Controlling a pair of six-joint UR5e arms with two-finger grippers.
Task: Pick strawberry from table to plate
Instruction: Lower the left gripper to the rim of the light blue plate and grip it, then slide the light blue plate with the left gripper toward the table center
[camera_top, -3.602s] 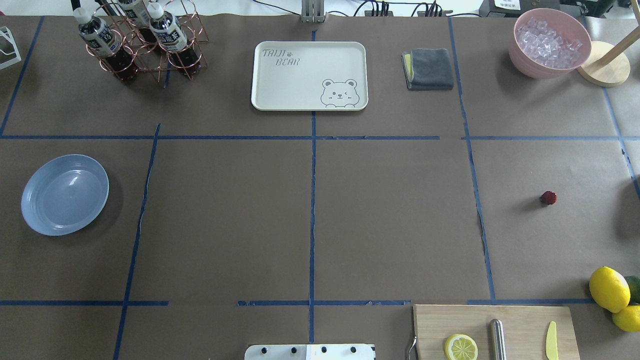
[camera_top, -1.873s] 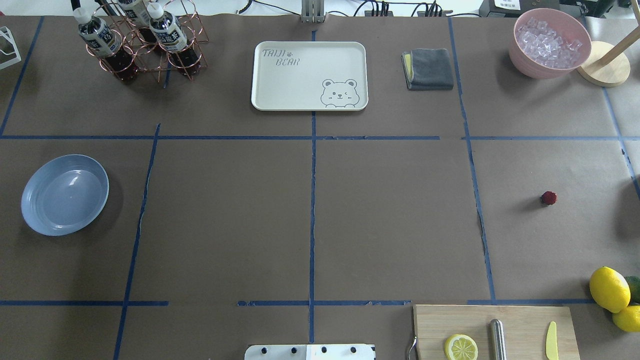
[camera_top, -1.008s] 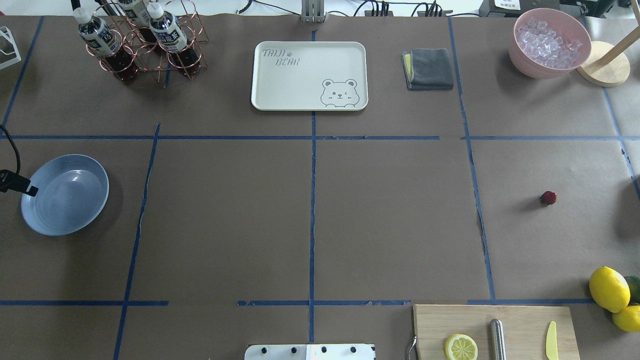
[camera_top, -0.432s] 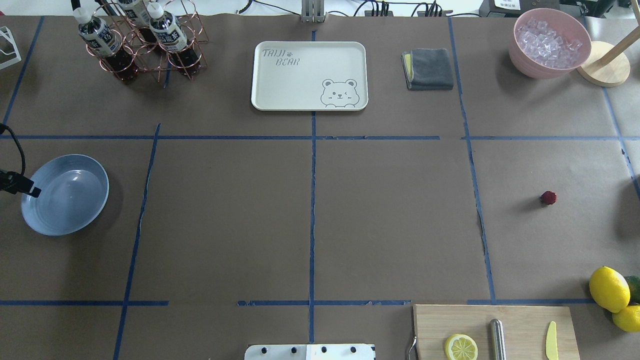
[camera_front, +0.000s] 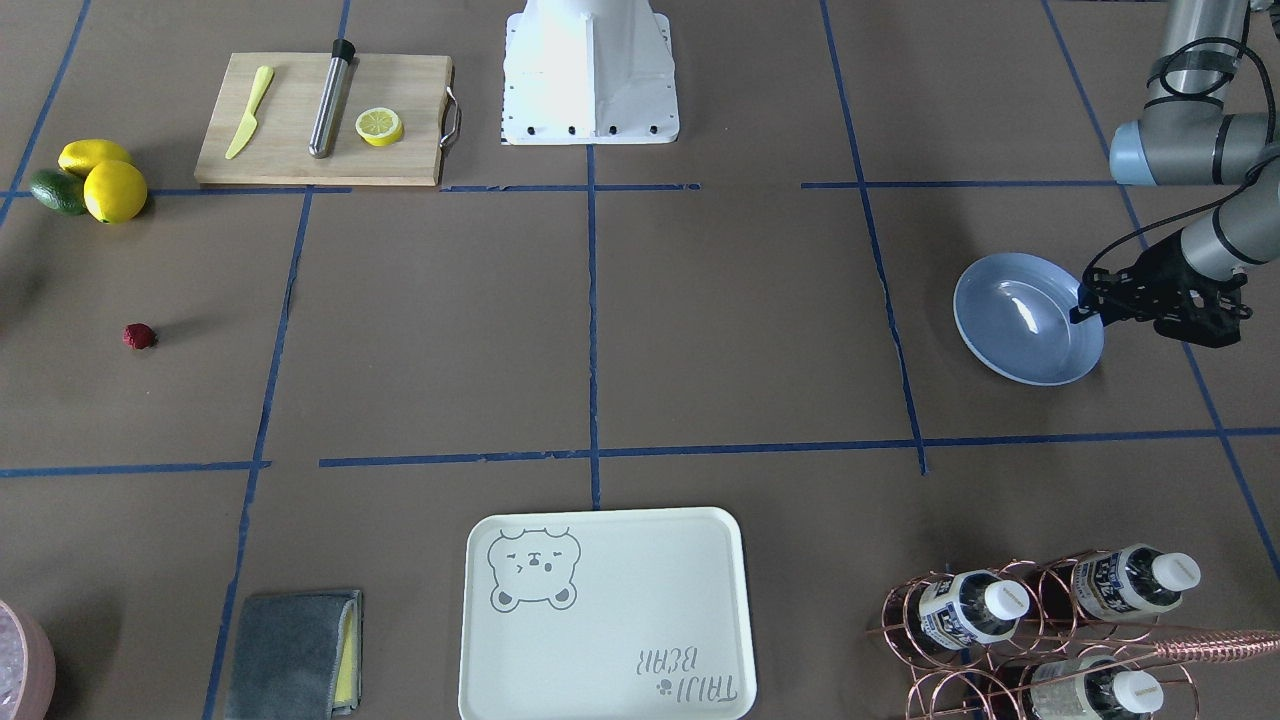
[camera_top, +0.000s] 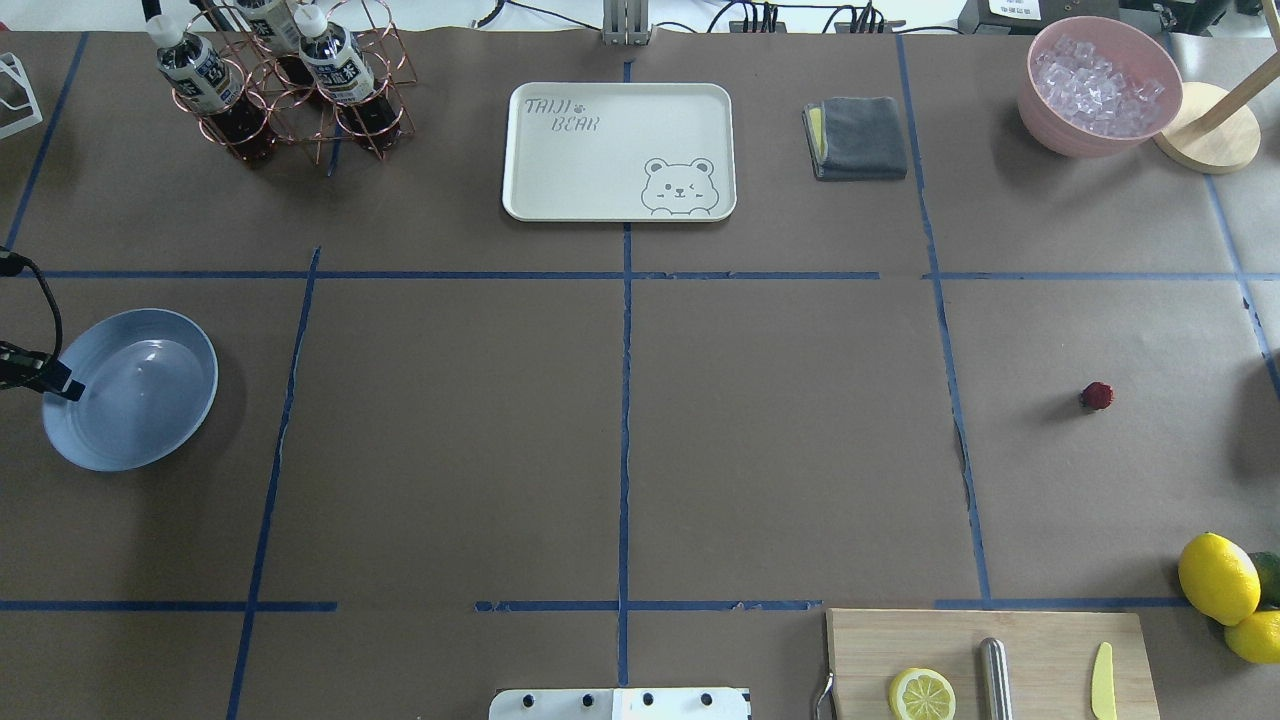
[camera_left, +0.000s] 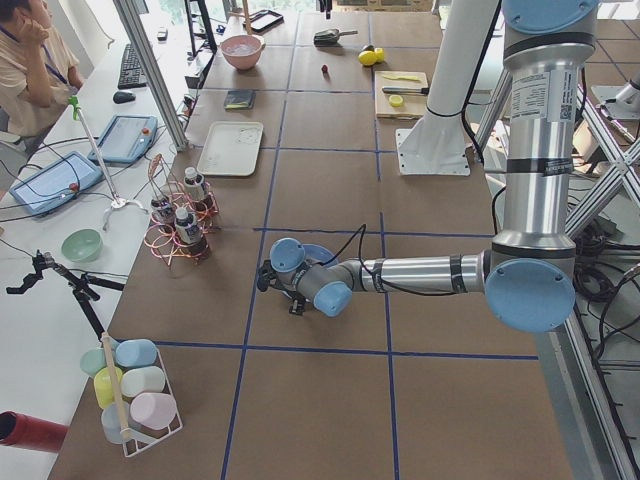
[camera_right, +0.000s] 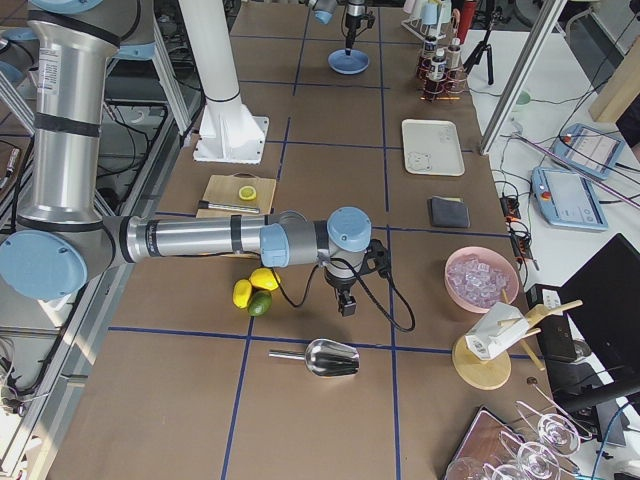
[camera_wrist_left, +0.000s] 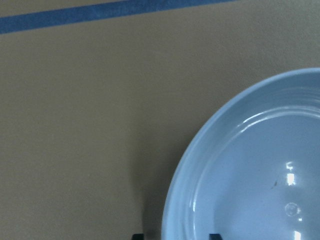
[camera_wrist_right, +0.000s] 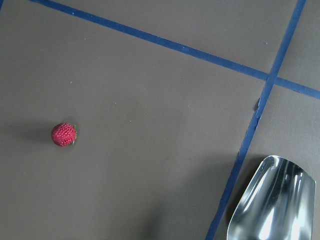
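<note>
The strawberry, small and dark red, lies alone on the table at the right side. It appears left of centre in the right wrist view. The light-blue plate sits empty at the far left. My left gripper hangs over the plate's outer rim, open, with the rim between its fingertips in the left wrist view. Only the exterior right view clearly shows my right gripper, which points down over the table; I cannot tell whether it is open or shut.
A metal scoop lies near the right gripper. Lemons and a cutting board with a lemon slice sit front right. At the back stand a cream bear tray, a grey cloth, a pink ice bowl and a bottle rack.
My left gripper came in from the overhead view's left edge to the plate's rim, then slid a little along it toward the robot. The strawberry and plate have not moved.
</note>
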